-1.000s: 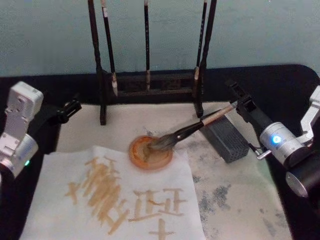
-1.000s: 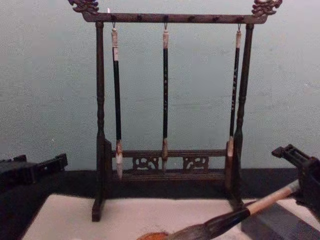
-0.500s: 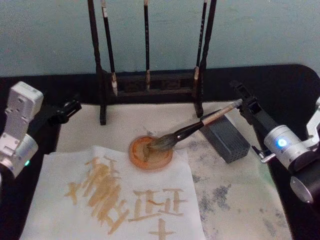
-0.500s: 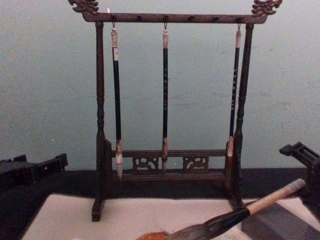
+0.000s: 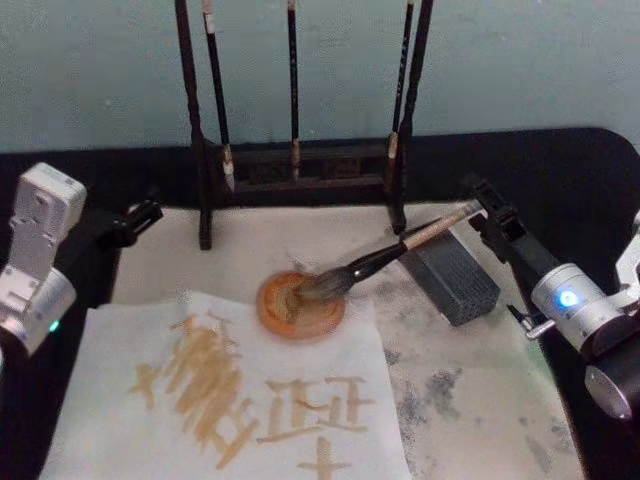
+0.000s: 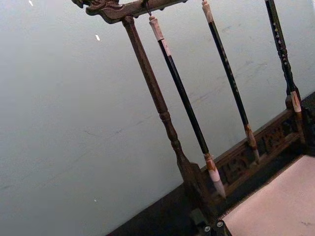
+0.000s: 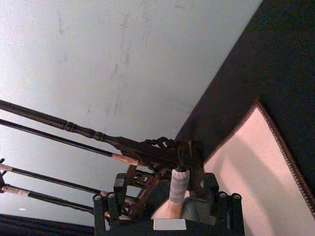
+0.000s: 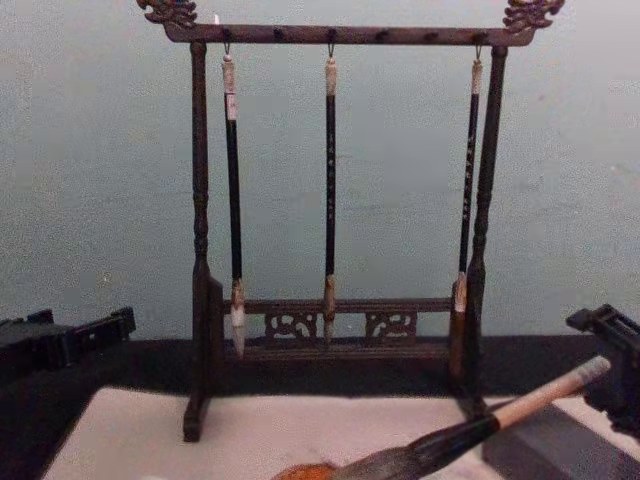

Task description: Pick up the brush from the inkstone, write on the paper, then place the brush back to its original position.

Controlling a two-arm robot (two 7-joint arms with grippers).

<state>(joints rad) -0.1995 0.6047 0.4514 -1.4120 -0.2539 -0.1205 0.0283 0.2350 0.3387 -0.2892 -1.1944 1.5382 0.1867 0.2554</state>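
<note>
On the cream mat, the brush [image 5: 385, 258] lies ahead of your right pincer [image 5: 492, 218], bristles in the inkstone [image 5: 300, 310], handle on a grey block [image 5: 455, 275]. That pincer is open astride the handle tip. Retreat crookedly and a finger could knock it off. Left pincer [image 5: 135, 218] idles far aside.

Brush [image 5: 385, 258]: pale beige handle, glossy black collar, grey-brown tuft. Paper [image 5: 260, 355]: white, marked with tan strokes. Inkstone [image 5: 300, 320]: round, orange-brown. Rack [image 8: 200, 250]: dark brown carved wood; hanging brushes [image 8: 330, 180] black with pale ends. Mat [image 5: 470, 390]: cream, speckled grey. Block [image 5: 455, 280]: dark grey, ribbed. Tabletop [image 5: 560, 170]: black. Right gripper [image 5: 492, 208]: black.
</note>
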